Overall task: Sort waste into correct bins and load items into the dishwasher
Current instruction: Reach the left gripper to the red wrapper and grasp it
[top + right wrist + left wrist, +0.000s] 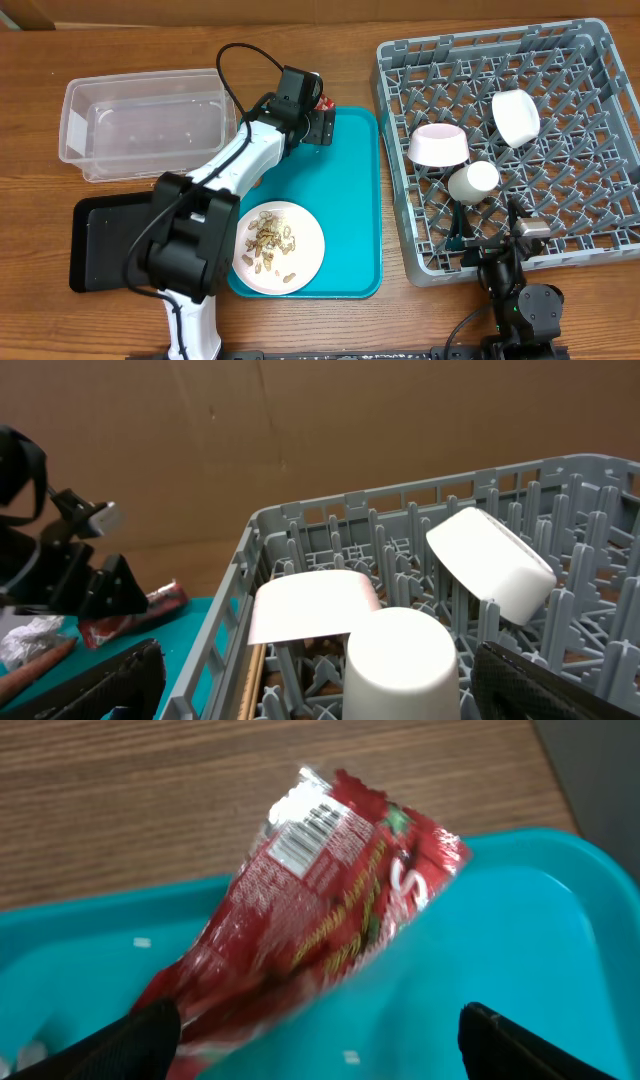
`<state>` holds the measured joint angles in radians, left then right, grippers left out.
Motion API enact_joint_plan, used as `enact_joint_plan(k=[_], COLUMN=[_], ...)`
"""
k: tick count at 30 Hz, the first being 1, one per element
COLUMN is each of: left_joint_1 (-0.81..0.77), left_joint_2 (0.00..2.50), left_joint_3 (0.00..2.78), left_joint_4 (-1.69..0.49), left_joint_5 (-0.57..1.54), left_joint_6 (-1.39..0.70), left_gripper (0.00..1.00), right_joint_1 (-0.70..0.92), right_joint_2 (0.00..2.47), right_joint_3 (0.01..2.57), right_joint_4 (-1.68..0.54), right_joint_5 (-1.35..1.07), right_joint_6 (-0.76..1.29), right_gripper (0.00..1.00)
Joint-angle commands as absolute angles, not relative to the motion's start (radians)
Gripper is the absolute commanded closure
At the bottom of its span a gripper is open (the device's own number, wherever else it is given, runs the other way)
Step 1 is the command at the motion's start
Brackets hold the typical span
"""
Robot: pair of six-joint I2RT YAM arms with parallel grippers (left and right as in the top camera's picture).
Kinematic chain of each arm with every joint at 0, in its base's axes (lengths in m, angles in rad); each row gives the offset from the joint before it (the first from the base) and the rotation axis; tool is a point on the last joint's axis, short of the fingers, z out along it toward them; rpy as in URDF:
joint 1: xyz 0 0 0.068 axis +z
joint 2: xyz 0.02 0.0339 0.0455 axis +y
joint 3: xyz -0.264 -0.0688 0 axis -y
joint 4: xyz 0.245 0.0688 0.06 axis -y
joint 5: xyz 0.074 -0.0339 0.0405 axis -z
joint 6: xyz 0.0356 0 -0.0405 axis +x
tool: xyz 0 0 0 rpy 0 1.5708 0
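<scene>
A red snack wrapper (330, 910) lies over the far edge of the teal tray (350, 200); in the overhead view only its tip (322, 102) shows beside my left gripper (318, 125). My left gripper (320, 1040) is open, its left finger above the wrapper's lower end. A white plate (278, 246) with food scraps sits at the tray's front. The grey dish rack (590, 50) holds a pink bowl (438, 144), a white bowl (515, 117) and a white cup (473, 182). My right gripper (320, 685) is open at the rack's front edge, in front of the cup (400, 660).
A clear plastic bin (150, 122) stands at the back left. A black bin (110, 240) sits at the front left under my left arm. Crumpled white paper (30, 640) lies on the tray in the right wrist view. Brown cardboard backs the table.
</scene>
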<state>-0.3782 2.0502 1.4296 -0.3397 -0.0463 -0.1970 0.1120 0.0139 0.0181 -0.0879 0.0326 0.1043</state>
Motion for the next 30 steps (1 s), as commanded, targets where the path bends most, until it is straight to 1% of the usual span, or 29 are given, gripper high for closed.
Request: enact_joint_plan(k=[1, 3, 5, 7, 8, 10, 11, 13, 18, 22, 23, 24, 25, 26, 30], left_joint_1=[-0.38, -0.381, -0.382, -0.382, -0.382, -0.382, -0.383, -0.385, -0.398, -0.413, -0.42, -0.427, -0.435, -0.443, -0.466], left_joint_2=[2.064, 2.077, 2.1, 2.12, 2.123, 2.126, 2.126, 2.126, 2.127, 2.126, 2.126, 2.126, 2.125, 2.124, 2.111], left_joint_3=[1.447, 1.447, 1.447, 1.447, 1.447, 1.447, 1.447, 1.447, 1.446, 1.446, 1.446, 1.446, 1.449, 1.459, 1.56], left_joint_4=[-0.297, -0.286, -0.28, -0.282, -0.287, -0.289, -0.29, -0.297, -0.375, -0.397, -0.401, -0.406, -0.414, -0.43, -0.561], left_joint_5=[-0.093, -0.093, -0.097, -0.101, -0.101, -0.101, -0.101, -0.101, -0.101, -0.068, -0.06, -0.056, -0.056, -0.056, -0.056], left_joint_6=[-0.149, -0.13, -0.105, -0.099, -0.099, -0.099, -0.097, -0.088, -0.088, -0.073, -0.067, -0.066, -0.065, -0.066, -0.066], left_gripper=[0.13, 0.18, 0.26, 0.31, 0.34, 0.45, 0.48, 0.52, 0.52, 0.57, 0.65, 0.75, 0.92, 0.96, 0.96], right_joint_1=[0.109, 0.109, 0.109, 0.109, 0.109, 0.109, 0.109, 0.109, 0.109, 0.109, 0.109, 0.109, 0.109, 0.109, 0.109], right_joint_2=[0.003, 0.003, 0.003, 0.003, 0.003, 0.003, 0.003, 0.003, 0.003, 0.003, 0.003, 0.003, 0.003, 0.003, 0.003], right_joint_3=[0.008, 0.008, 0.008, 0.008, 0.008, 0.008, 0.008, 0.008, 0.008, 0.008, 0.008, 0.008, 0.008, 0.008, 0.008], right_joint_4=[-0.08, -0.08, -0.08, -0.08, -0.08, -0.08, -0.08, -0.08, -0.08, -0.08, -0.08, -0.08, -0.08, -0.08, -0.08], right_joint_5=[0.032, 0.032, 0.032, 0.032, 0.032, 0.032, 0.032, 0.032, 0.032, 0.032, 0.032, 0.032, 0.032, 0.032, 0.032], right_joint_6=[0.108, 0.108, 0.108, 0.108, 0.108, 0.108, 0.108, 0.108, 0.108, 0.108, 0.108, 0.108, 0.108, 0.108, 0.108], right_gripper=[0.0, 0.0, 0.0, 0.0, 0.0, 0.0, 0.0, 0.0, 0.0, 0.0, 0.0, 0.0, 0.0, 0.0, 0.0])
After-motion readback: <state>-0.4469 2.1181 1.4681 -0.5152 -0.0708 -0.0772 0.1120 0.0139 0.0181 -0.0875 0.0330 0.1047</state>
